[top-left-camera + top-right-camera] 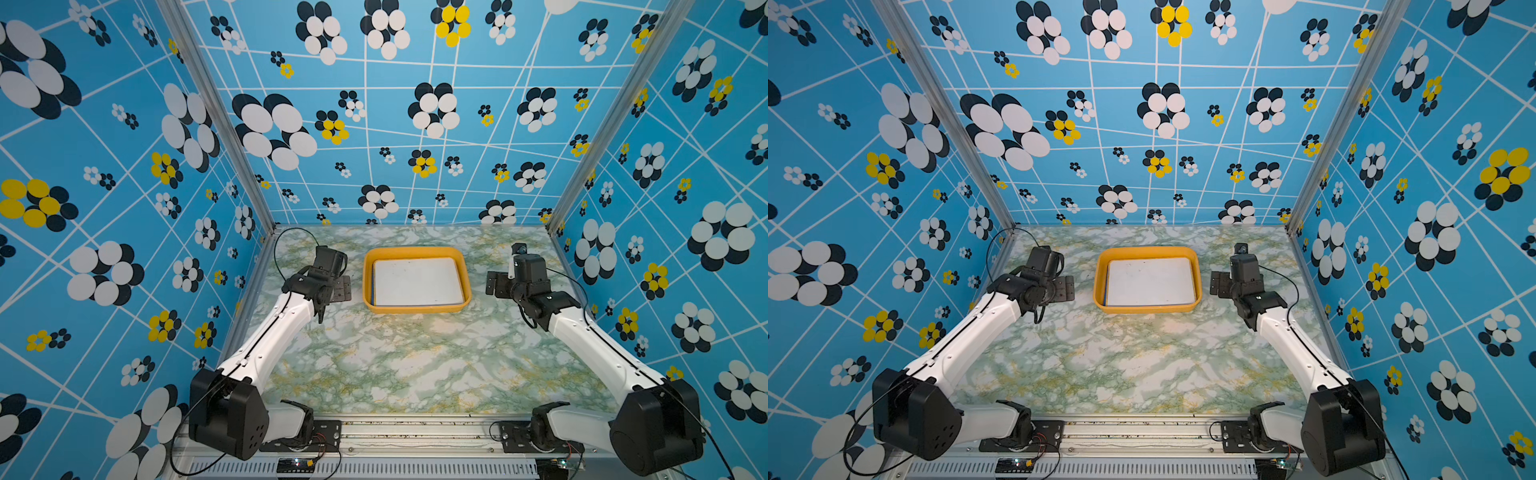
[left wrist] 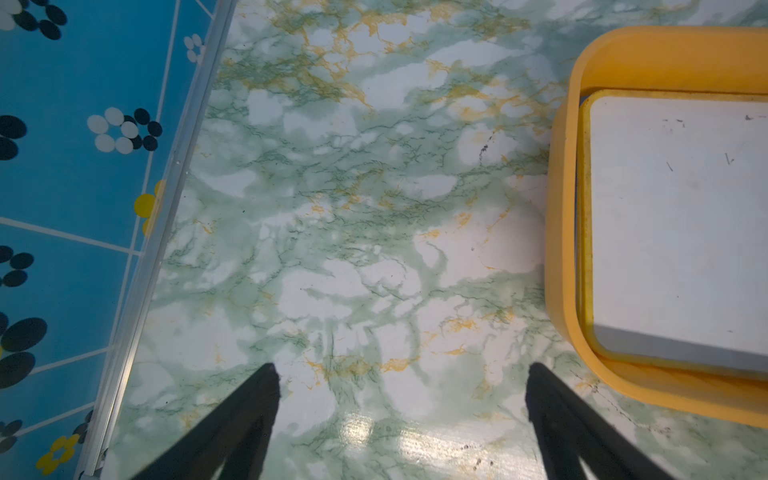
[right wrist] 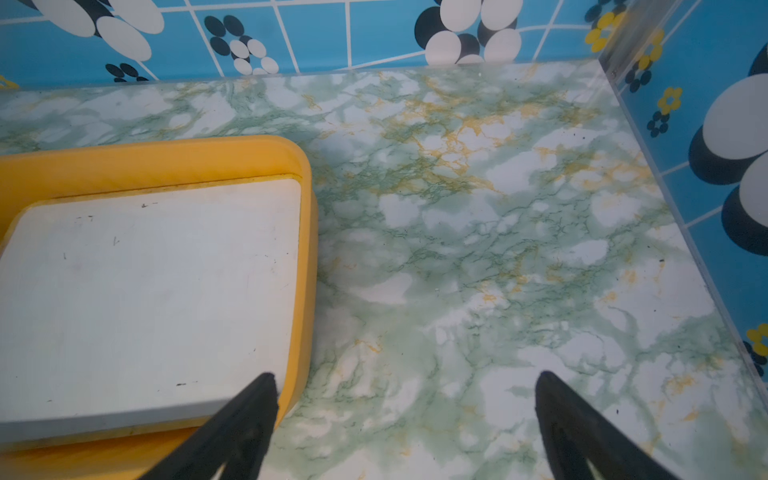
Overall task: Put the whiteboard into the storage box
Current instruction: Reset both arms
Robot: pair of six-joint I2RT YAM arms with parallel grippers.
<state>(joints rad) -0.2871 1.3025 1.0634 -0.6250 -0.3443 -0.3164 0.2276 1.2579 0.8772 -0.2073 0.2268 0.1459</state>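
Lengthwise left-to-right, whiteboard (image 1: 417, 281) lies flat in storage box (image 1: 415, 251).

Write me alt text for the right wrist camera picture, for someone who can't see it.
A white whiteboard lies inside the orange-yellow storage box on a green marbled table. The right pincer is open and empty, one of its black fingers overlapping the box's corner in the picture. Blue flowered walls enclose the table.
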